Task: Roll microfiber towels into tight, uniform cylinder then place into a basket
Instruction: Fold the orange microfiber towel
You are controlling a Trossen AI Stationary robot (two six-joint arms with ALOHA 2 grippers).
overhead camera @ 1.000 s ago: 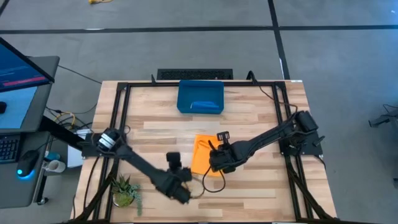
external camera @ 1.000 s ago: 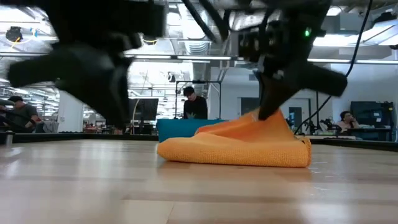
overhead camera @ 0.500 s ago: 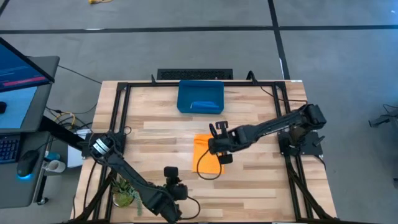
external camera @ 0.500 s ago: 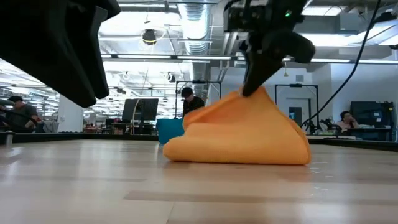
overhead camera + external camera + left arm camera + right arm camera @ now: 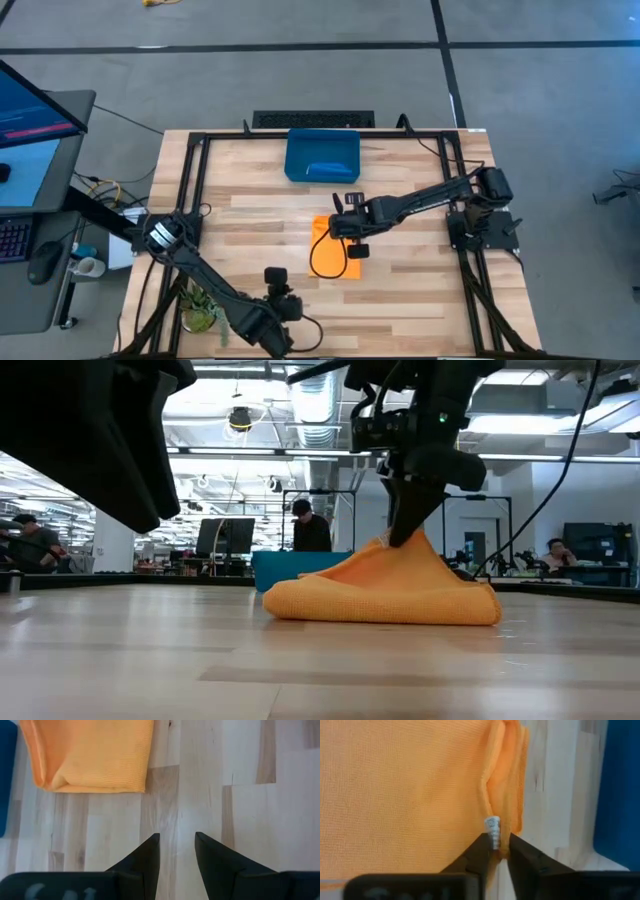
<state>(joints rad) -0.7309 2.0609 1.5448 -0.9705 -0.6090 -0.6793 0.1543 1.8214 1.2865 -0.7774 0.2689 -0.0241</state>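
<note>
The orange towel point(image 5: 330, 250) lies in a folded heap near the middle of the table point(image 5: 420, 290), in front of the basket point(image 5: 322, 155) and clear of it. In the low view the towel point(image 5: 385, 592) rises to a peak where the right gripper point(image 5: 405, 538) meets it, and spreads flat to either side on the wood. The basket point(image 5: 285, 565) shows behind it as a blue band.

The right gripper point(image 5: 345, 222) reaches in from the right side of the table and sits on the towel's far edge, the edge nearest the basket. In its wrist view the right gripper point(image 5: 496, 844) has its fingers point(image 5: 480, 851) drawn narrow, with a fold of the towel point(image 5: 410, 785) and a small white tag point(image 5: 493, 831) pinched between the tips. The basket point(image 5: 620, 790) lies just beyond that edge.

The left gripper point(image 5: 275, 315) waits near the front edge of the table, well apart from the towel. Its wrist view shows the left gripper point(image 5: 176, 845) with a narrow gap between the fingers point(image 5: 147, 852) and nothing in it, bare wood under it, the towel point(image 5: 92, 752) farther off.

A blue towel point(image 5: 330, 170) lies inside the basket. A small plant point(image 5: 200, 305) stands at the front left corner.
</note>
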